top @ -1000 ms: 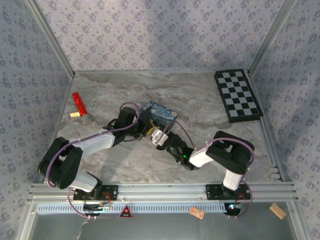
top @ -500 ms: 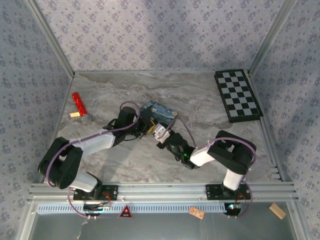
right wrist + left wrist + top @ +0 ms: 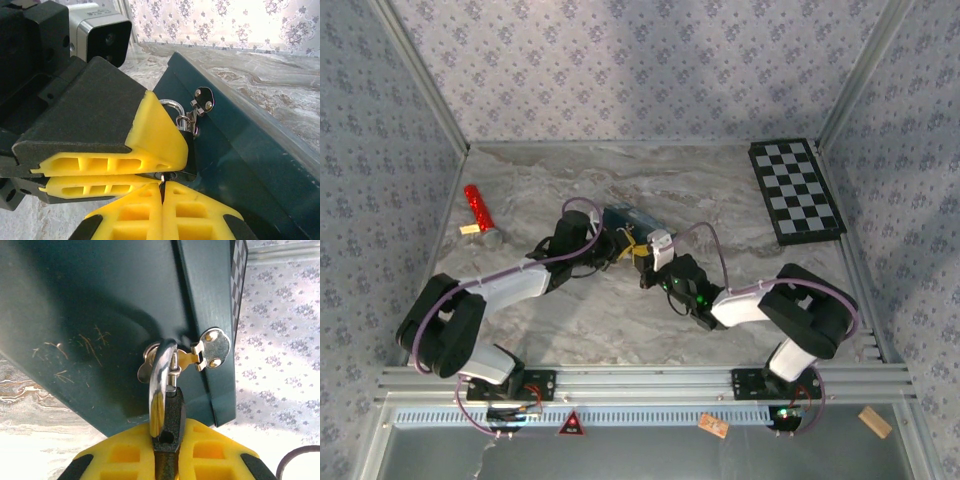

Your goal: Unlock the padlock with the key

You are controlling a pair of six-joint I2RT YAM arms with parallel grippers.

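Marbled tabletop (image 3: pixel 740 200) and flowered wallpaper (image 3: pixel 620 70) framed the work, which sat between the two arms. The padlock (image 3: pixel 169 415) was clamped between the pads of the left gripper (image 3: pixel 166 440). Its steel shackle (image 3: pixel 157 390) ran forward from those fingertips, through the hasp (image 3: pixel 212 347) of a dark green box (image 3: pixel 90 305). Right at the tips of the right gripper (image 3: pixel 161 192), a thin sliver of metal, most likely the key (image 3: pixel 161 176), met the underside of the padlock. That gripper's pads were pressed together on it, almost touching the left gripper's fingers.

Several things could have gone wrong from there. Very little of the key showed, and how deep it sat in the keyhole could not be told. A turn made too soon might have let the thin blade slip or twist between the soft pads. The padlock hung loosely on its shackle, so a turning force could have spun it in the left gripper's hold instead of turning the lock. A pull away from the fingertips would have dragged on the hasp and shifted the box. With both sets of fingers so close, a wrist roll risked them knocking together.

Well off to the sides lay a chessboard (image 3: pixel 796 190) and a red tube (image 3: pixel 477 207).
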